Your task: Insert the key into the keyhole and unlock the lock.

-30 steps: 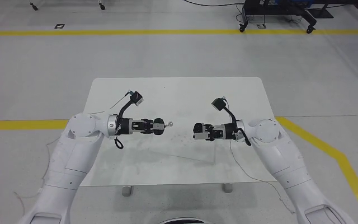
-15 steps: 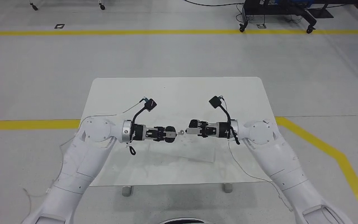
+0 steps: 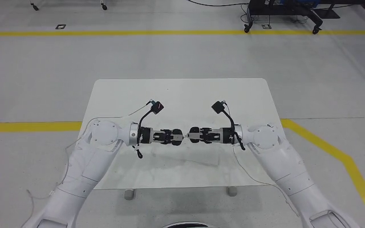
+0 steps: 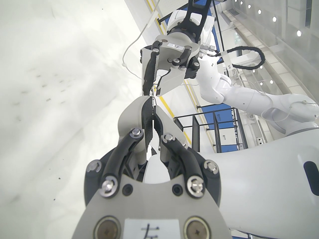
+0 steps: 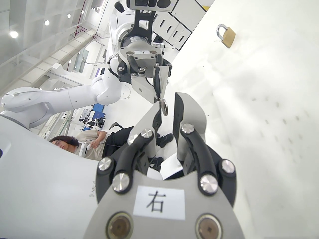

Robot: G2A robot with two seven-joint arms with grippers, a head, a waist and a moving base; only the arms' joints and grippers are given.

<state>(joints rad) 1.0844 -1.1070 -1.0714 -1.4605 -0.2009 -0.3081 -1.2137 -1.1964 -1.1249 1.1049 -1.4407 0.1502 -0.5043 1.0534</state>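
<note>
The two arms are facing each other tip to tip above the middle of the table [image 3: 239, 97], the left one pointing toward 3 o'clock and the right one toward 9 o'clock. The left end effector [image 3: 173, 137] [image 4: 152, 101] is gripping the key [image 5: 164, 107] with its fingers pressed fully together, and the key's round end is sticking out toward 3 o'clock. The right end effector [image 3: 195, 136] [image 5: 167, 105] is sitting partly open, with one finger on each side of that round end. Whether either pad is touching the key cannot be told. The brass lock [image 5: 228, 35] is lying flat on the table with its shackle looking closed. It is off toward 9 o'clock beyond the left end effector, near the table's edge and well apart from the key and both end effectors.
</note>
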